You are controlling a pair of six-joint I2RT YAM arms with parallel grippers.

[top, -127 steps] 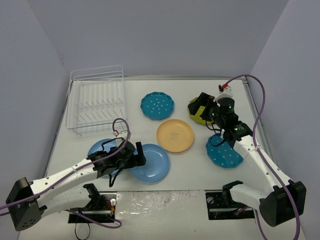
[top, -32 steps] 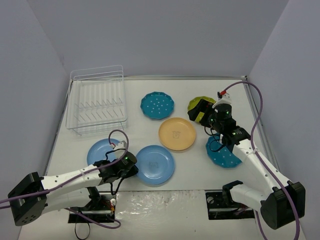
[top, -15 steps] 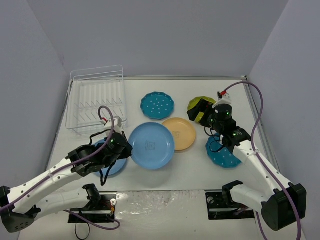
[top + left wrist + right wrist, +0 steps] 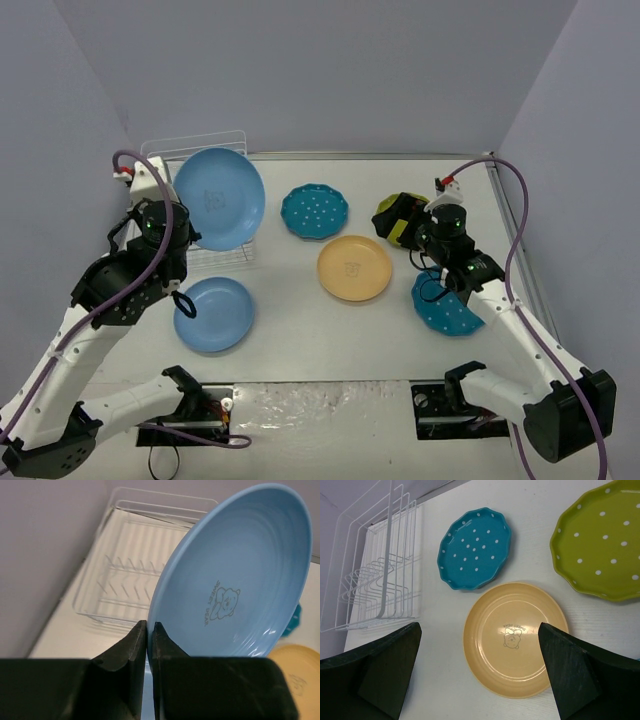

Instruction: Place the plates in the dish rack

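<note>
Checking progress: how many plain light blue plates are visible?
2. One plain light blue round plate, held by the left tool near the white wire rack; the other flat on the table.

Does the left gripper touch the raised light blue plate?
Touching. In the left wrist view the left gripper pinches the light blue plate by its rim between both fingers, with no gap.

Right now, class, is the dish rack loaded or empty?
Empty: the dish rack shows bare slots; the left gripper holds a light blue plate, not yet slotted.
</note>
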